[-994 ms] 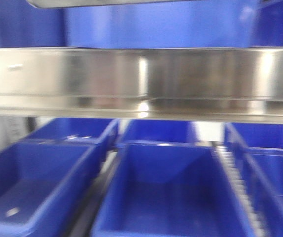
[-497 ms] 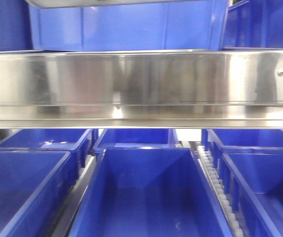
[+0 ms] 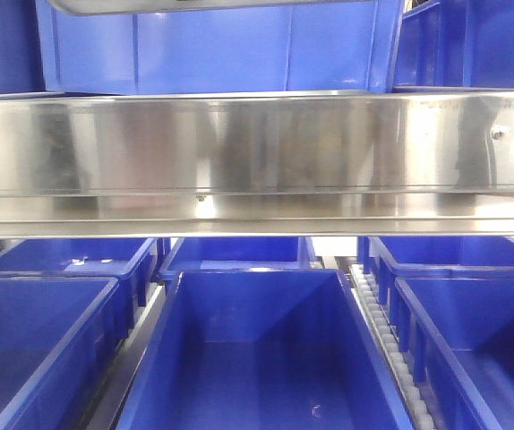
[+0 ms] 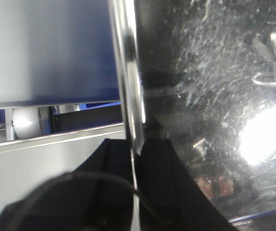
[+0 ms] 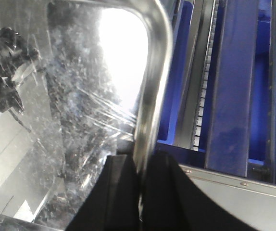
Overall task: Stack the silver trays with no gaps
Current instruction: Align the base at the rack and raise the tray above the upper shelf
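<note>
Steel silver tray (image 5: 150,86) | left hand (image 4: 134,154), right hand (image 5: 139,166) each pinch its rim (thin, slick) | risk: uneven motion could tilt it loose.

You saw a broad, mirror-like steel shelf rail (image 3: 257,148) crossing your front view, with a screw (image 3: 499,134) near its right end. Upper blue bins (image 3: 221,49) stood side by side on the shelf above it. Below it, lower blue bins (image 3: 257,309) sat open in rows, and a white roller track (image 3: 384,331) ran between the middle and right ones. Pale light showed behind the back row.
</note>
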You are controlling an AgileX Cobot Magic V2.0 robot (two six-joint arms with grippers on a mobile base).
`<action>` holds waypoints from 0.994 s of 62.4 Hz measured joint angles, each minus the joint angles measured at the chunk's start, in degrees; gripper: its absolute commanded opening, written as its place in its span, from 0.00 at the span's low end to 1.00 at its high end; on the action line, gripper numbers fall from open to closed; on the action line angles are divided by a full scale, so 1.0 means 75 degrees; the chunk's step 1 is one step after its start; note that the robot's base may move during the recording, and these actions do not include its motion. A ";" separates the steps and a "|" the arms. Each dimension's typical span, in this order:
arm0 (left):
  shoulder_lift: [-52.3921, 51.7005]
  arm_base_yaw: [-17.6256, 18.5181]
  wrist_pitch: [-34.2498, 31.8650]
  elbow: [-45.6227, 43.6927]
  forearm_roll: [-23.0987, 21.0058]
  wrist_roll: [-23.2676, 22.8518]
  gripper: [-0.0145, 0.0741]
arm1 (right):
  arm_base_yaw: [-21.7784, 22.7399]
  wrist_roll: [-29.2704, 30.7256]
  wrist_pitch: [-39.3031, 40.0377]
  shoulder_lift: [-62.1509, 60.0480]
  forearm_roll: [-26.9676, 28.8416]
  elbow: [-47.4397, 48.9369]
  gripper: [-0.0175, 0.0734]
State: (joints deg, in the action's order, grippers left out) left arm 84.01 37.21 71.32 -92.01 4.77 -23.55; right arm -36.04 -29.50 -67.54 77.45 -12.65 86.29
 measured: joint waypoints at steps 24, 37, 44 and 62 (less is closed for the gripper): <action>0.0000 0.0000 0.0000 0.0000 -0.0038 0.0000 0.11 | 0.0000 0.0000 0.0000 0.0000 0.0000 0.0000 0.25; 0.0000 0.0000 -0.0014 0.0000 -0.0055 0.0032 0.11 | 0.0000 0.0000 0.0000 0.0000 -0.0014 0.0000 0.25; 0.0000 0.0000 -0.0084 0.0000 -0.0055 0.0137 0.11 | 0.0000 0.0000 -0.0013 0.0000 -0.0014 0.0000 0.25; 0.0139 -0.0419 -0.0253 -0.0541 0.0011 0.0418 0.11 | 0.0060 0.0000 0.0282 0.0154 -0.0014 0.0543 0.25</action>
State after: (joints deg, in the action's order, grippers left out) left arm 85.05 34.07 69.43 -96.06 4.85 -20.41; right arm -35.59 -29.50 -65.42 78.61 -12.76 90.36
